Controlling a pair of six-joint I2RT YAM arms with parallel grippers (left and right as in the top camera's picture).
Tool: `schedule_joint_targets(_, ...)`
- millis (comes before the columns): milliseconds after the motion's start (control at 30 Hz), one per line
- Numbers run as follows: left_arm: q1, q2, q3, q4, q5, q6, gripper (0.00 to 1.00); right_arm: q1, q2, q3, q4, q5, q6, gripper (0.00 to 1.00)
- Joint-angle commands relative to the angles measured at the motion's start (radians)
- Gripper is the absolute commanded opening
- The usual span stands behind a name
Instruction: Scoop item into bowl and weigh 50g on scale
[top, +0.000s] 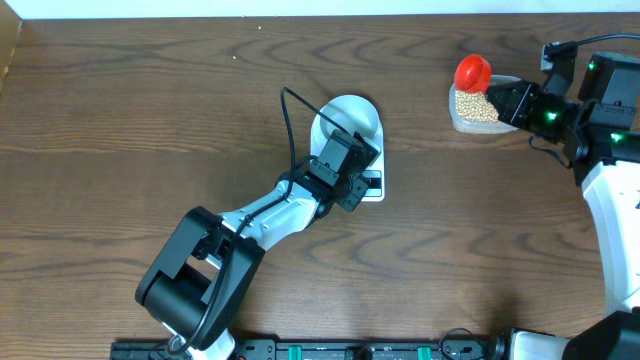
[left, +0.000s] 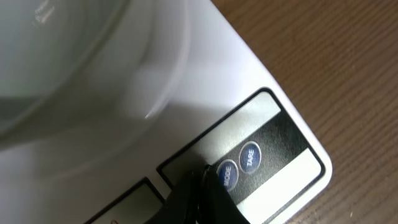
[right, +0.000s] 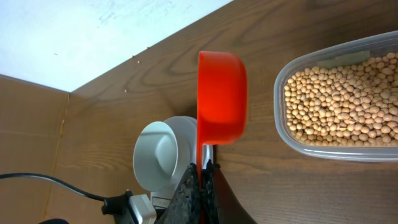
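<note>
Table (top: 120, 120): 1 scale (left: 205, 81), 1 bowl (top: 350, 118), 1 tub (right: 339, 153) of beans (right: 339, 99); L end effector (left: 202, 179) closed, R end effector (right: 202, 171) clamping 1 scoop (right: 221, 93).

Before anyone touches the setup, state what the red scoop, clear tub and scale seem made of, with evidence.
The scoop looks plastic: even red, smooth moulded shape. The tub looks clear plastic: beans show through its wall. The scale is probably plastic: smooth white top, soft sheen.
</note>
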Motion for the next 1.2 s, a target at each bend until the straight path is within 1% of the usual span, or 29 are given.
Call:
schedule_joint_targets(0,-0.001,0.038,-0.009,-0.04,-0.013,0.008,0.07,-0.005,-0.008,0.019,0.0,0.001,-0.024,0.01)
schedule_joint_targets(867,0.0,0.048,-0.008,-0.013,-0.003,0.019,0.07,-0.005,-0.008,0.019,-0.009,0.001,-0.027,0.01)
schedule_joint_targets(1000,0.0,-0.016,-0.008,-0.021,-0.002,0.018,0.07,-0.005,-0.008,0.019,-0.011,0.001,-0.027,0.01)
schedule_joint_targets(1167,-0.001,-0.171,-0.008,-0.038,-0.002,0.018,0.07,-0.005,-0.008,0.019,-0.008,0.001,-0.027,0.01)
